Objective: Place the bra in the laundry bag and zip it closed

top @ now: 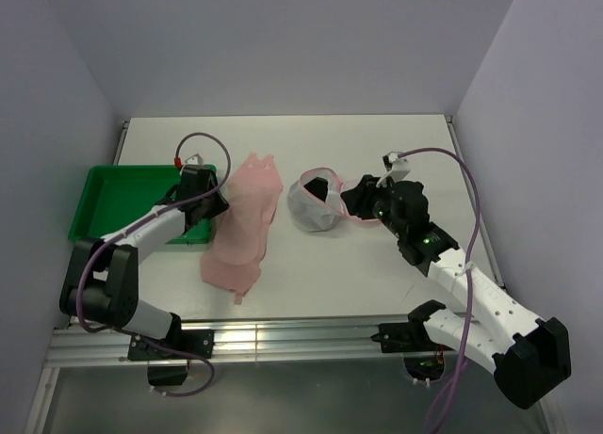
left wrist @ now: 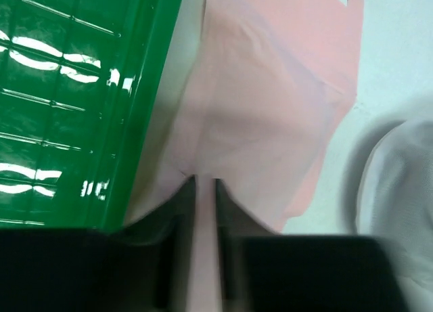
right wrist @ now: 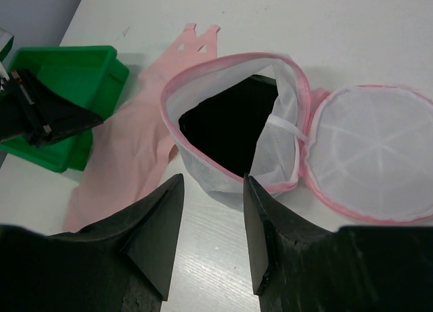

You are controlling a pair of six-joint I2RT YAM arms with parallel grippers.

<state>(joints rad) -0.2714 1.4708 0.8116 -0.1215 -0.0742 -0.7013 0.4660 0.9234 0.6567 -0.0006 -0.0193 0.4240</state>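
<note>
The laundry bag (top: 316,208) is white mesh with pink trim and stands open at mid-table. A black item (right wrist: 226,126), which looks like the bra, lies inside it. The bag's round lid (right wrist: 372,156) lies flipped open on the table to its right. My right gripper (top: 356,200) is open and empty just right of the bag; in the right wrist view (right wrist: 213,190) its jaws stand apart in front of the rim (right wrist: 203,166). My left gripper (top: 219,203) is slightly open just above the left edge of a pink garment (top: 245,222), with a narrow empty gap between the fingers in the left wrist view (left wrist: 205,183).
A green plastic tray (top: 113,199) sits at the table's left edge, right beside my left gripper, and it also shows in the left wrist view (left wrist: 61,102). The pink garment lies spread between the tray and the bag. Walls close the table at the back and both sides.
</note>
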